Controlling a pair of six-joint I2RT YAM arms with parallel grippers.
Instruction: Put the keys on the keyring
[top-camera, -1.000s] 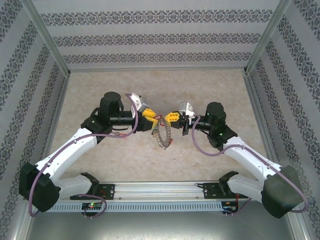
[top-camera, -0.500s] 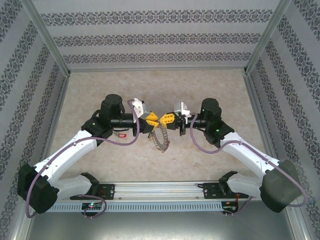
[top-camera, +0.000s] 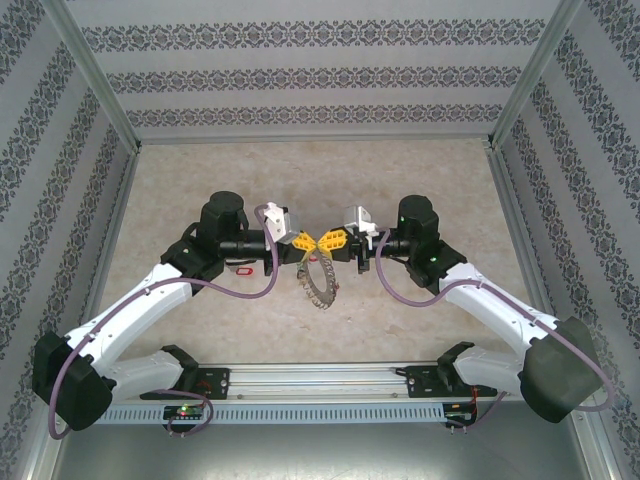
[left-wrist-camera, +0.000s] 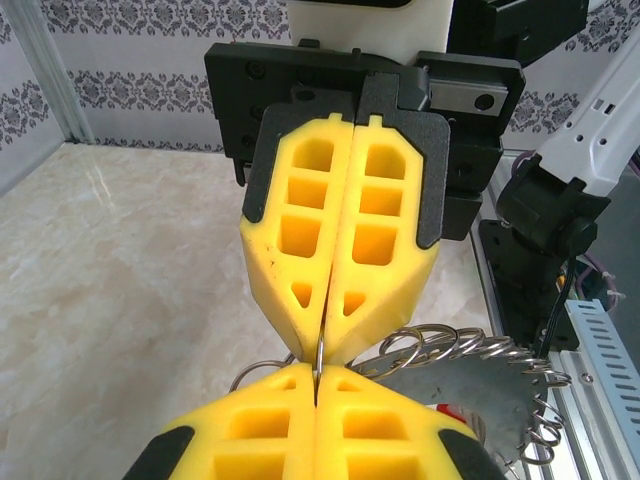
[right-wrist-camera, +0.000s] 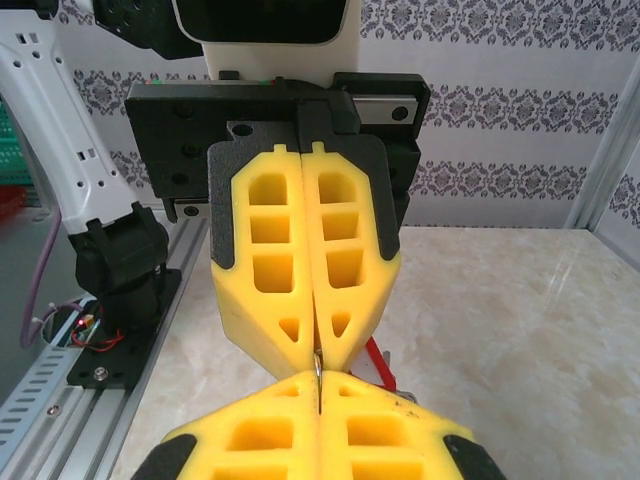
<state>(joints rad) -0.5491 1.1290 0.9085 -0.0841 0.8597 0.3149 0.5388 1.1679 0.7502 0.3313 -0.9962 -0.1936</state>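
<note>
My left gripper (top-camera: 306, 241) and right gripper (top-camera: 326, 241) meet tip to tip above the table's middle. Both are shut on one thin wire loop of the keyring (top-camera: 320, 281), a grey wreath of small loops that hangs below them. In the left wrist view my left gripper (left-wrist-camera: 316, 376) pinches that loop, the right gripper (left-wrist-camera: 327, 348) faces it, and the keyring (left-wrist-camera: 480, 352) fans out to the right, a red tag (left-wrist-camera: 455, 412) under it. In the right wrist view my right gripper (right-wrist-camera: 318, 386) and the left gripper (right-wrist-camera: 315, 346) clamp the same wire. A red-tagged key (right-wrist-camera: 378, 362) shows behind.
A small red and white item (top-camera: 240, 268) lies on the beige table (top-camera: 420, 170) under the left forearm. Patterned walls close in the back and both sides. The aluminium rail (top-camera: 320, 378) with the arm bases runs along the near edge.
The left gripper has closed onto the loop. Both grippers have drawn together until their tips touch, and the keyring has shifted slightly left.
</note>
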